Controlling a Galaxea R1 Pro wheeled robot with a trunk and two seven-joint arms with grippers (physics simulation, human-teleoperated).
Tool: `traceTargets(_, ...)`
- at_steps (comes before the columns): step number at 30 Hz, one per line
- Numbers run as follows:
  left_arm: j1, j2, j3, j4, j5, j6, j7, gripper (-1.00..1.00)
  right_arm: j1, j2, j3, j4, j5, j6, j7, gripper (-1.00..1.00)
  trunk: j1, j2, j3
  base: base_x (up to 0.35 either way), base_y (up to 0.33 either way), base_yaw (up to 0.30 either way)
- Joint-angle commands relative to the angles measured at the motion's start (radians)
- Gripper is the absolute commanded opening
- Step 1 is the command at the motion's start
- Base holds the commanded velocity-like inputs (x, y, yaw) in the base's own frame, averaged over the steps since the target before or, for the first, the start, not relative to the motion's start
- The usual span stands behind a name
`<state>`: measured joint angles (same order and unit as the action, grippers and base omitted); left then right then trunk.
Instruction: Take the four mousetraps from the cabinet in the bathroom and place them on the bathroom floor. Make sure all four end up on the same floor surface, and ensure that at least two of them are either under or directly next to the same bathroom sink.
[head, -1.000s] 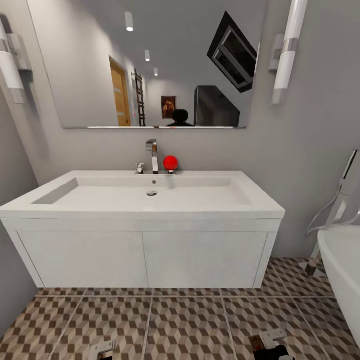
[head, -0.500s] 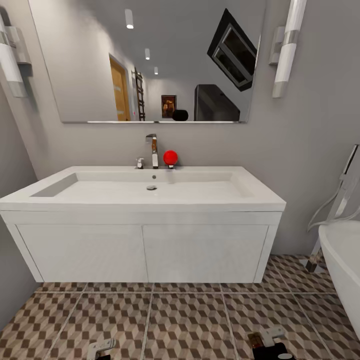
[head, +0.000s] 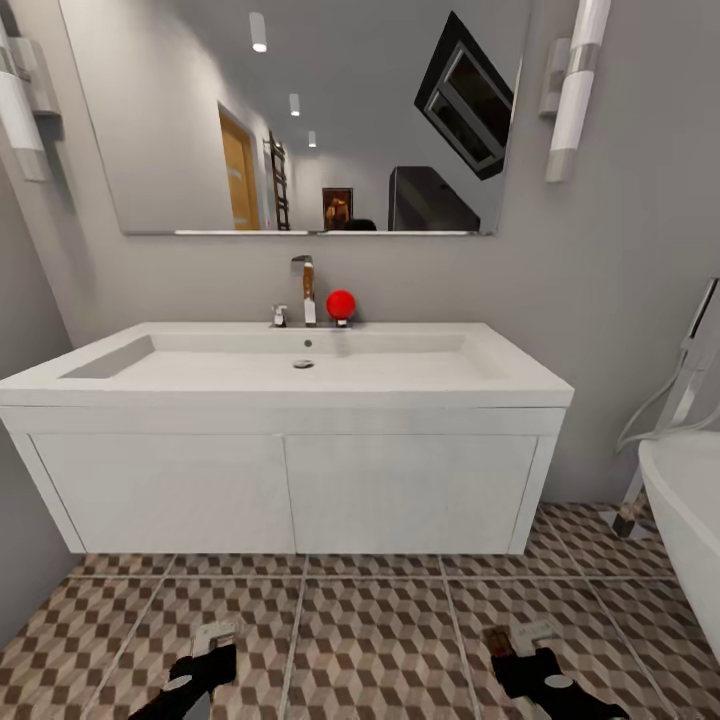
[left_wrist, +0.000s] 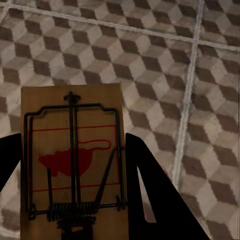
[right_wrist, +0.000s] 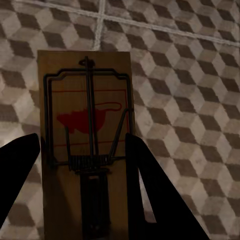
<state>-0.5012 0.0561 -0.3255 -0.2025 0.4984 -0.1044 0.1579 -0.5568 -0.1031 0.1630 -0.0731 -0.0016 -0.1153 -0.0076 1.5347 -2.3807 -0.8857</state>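
Two mousetraps, left hand (head: 200, 668) w/ one (left_wrist: 72, 160), right hand (head: 535, 665) w/ other (right_wrist: 86, 140).

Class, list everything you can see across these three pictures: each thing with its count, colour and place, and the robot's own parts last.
Wide rectangular basin on a two-door vanity: one, white, against the grey wall.
Chrome tap: one, silver, behind the basin.
Round ball: one, red, beside the tap.
Large wall mirror: one, above the basin.
Tube wall lights: two, white, flanking the mirror.
Oval bathtub: one, white, right of the vanity.
Cube-pattern floor tiles: brown, beige and white, before the vanity.
Flat wooden mousetraps: two, brown with a red print, one between each gripper's fingers.
Left gripper, right gripper: black, low over the tiles.
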Motion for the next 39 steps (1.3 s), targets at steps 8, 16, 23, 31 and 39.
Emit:
traceTargets(8, 0.0, 0.009, 0.001, -0.173, -0.002, 0.16, 0.057, -1.0, -0.011, -0.065, -0.009, -0.017, -0.114, 0.026, 0.238, -1.0, 0.031, -0.056, -0.025, 0.0, 0.0, 0.0)
traceTargets(16, -0.003, 0.0, 0.001, -0.244, -0.073, 0.253, 0.058, -1.0, -0.019, -0.074, -0.008, -0.214, -0.142, 0.279, 0.281, -1.0, 0.061, -0.112, -0.05, 0.0, 0.0, 0.0)
traceTargets(23, -0.003, -0.002, 0.003, -0.256, -0.129, 0.271, 0.058, -1.0, -0.019, -0.07, -0.01, -0.224, -0.148, 0.157, 0.19, -1.0, 0.068, -0.121, -0.077, 0.0, 0.0, 0.0)
traceTargets(31, -0.002, 0.002, 0.005, -0.256, -0.13, 0.272, 0.059, -1.0, -0.019, -0.063, -0.007, -0.223, -0.148, 0.13, 0.088, -1.0, 0.072, -0.123, -0.108, 0.0, 0.0, 0.0)
traceTargets(39, -0.002, -0.005, 0.005, -0.256, -0.13, 0.272, 0.058, -1.0, -0.018, -0.063, -0.005, -0.223, -0.146, 0.1, 0.094, -1.0, 0.075, -0.124, -0.138, 0.0, 0.0, 0.0)
